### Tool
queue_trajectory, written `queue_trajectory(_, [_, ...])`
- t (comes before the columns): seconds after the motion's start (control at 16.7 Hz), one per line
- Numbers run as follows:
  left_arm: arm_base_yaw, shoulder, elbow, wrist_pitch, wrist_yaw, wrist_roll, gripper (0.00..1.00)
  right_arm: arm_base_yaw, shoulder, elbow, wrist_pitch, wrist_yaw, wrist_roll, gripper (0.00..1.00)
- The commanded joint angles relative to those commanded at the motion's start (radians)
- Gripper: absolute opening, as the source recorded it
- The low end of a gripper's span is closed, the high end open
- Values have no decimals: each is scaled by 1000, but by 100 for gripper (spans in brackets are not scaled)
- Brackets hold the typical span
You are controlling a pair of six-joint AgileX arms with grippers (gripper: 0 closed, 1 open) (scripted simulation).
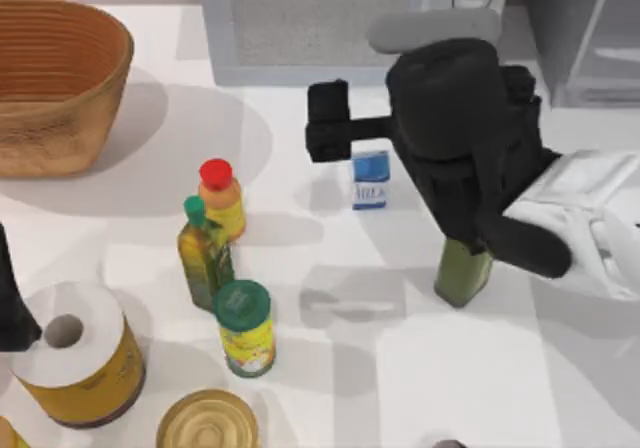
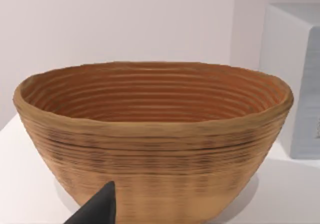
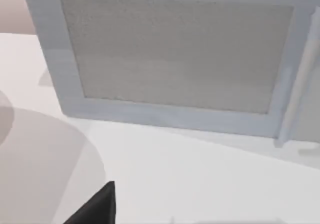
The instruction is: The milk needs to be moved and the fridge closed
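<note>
The milk (image 1: 370, 180), a small carton with a blue top and a white face, stands upright on the table in front of the microwave. My right gripper (image 1: 328, 120) hovers just left of and behind the carton, open, with nothing between its fingers. Its arm reaches in from the right above the carton. One dark fingertip (image 3: 97, 206) shows in the right wrist view, facing the microwave (image 3: 170, 59). The fridge (image 1: 545, 8) is the grey cabinet at the back right, with the microwave's pale-framed glass door (image 1: 610, 48) beside it. My left gripper (image 1: 10, 303) is parked at the left edge.
A woven basket (image 1: 55, 78) (image 2: 150, 134) sits at the back left. A green bottle (image 1: 462, 273) stands under my right arm. A red-capped bottle (image 1: 222, 198), an oil bottle (image 1: 203, 253), a green-lidded can (image 1: 245, 326), a large roll (image 1: 75, 353) and a tin (image 1: 207, 423) crowd the front left.
</note>
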Motion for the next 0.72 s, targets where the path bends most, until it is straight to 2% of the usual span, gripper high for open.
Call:
queue_trajectory(0.36, [0,0,0,0,0,0,100,-36,278,179,-220,-79,146,100])
queue_trajectory(0.72, [0,0,0,0,0,0,100,-31,300,180,-243,-83,162,100])
